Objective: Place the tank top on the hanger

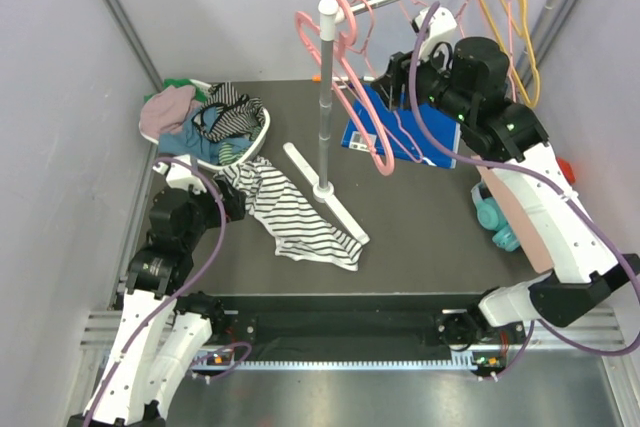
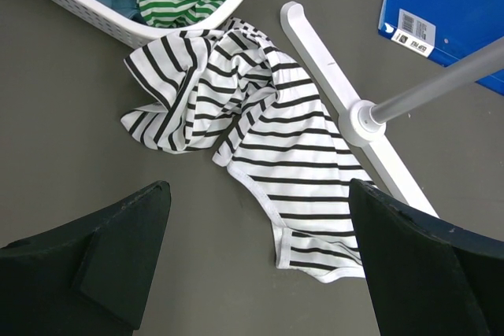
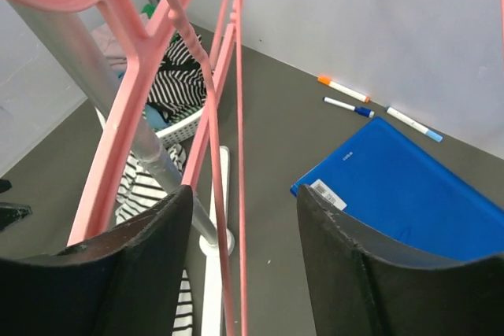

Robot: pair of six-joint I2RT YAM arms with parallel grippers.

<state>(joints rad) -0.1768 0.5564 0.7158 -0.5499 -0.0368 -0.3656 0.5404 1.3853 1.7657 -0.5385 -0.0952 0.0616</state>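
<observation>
Stripes fill my left wrist view: the tank top (image 2: 283, 155) lies crumpled on the dark surface (image 2: 63, 171). Its upper folds sit against the white basket (image 2: 118, 33) of clothes, and its right side reaches the rack's white foot (image 2: 339, 84). My left end effector (image 2: 256, 194) hangs low over the surface with its fingers spread wide and pinching nothing; the top's lower hem lies in the gap between them. My right end effector (image 3: 244, 198) is raised beside the rack's grey post (image 3: 71, 57), also spread. The thin bars of the hanger (image 3: 239, 155) run down through its gap, and I cannot tell whether either finger touches them. A thicker pink hanger (image 3: 110, 147) hangs just to the left of it. Below lie a blue folder (image 3: 409, 194) and some markers (image 3: 342, 88) by the wall. From above, the tank top sits well apart from the hanger, on the other side of the post.
</observation>
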